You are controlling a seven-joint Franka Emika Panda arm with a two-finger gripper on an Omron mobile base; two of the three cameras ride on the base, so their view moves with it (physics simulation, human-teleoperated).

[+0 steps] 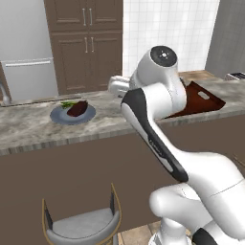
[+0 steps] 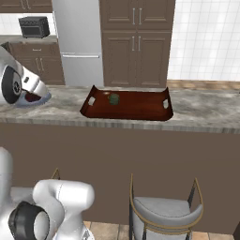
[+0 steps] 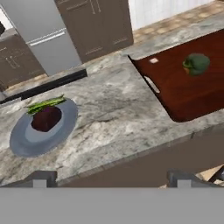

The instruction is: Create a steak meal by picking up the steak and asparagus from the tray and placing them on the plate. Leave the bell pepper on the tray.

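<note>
The steak (image 3: 46,119) and asparagus (image 3: 44,105) lay on the plate (image 3: 30,140); the pepper (image 3: 196,64) sat in the tray (image 3: 188,94) on the counter (image 3: 113,118). The fingers (image 3: 39,180) stood spread, empty.

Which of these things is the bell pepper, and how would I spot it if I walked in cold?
Find the long marbled counter, then the dark reddish-brown tray with raised sides lying on it. The bell pepper is the small roundish dark green lump sitting alone inside that tray. The other green item, the thin asparagus stalks, lies with the steak on the blue-grey plate.
</note>
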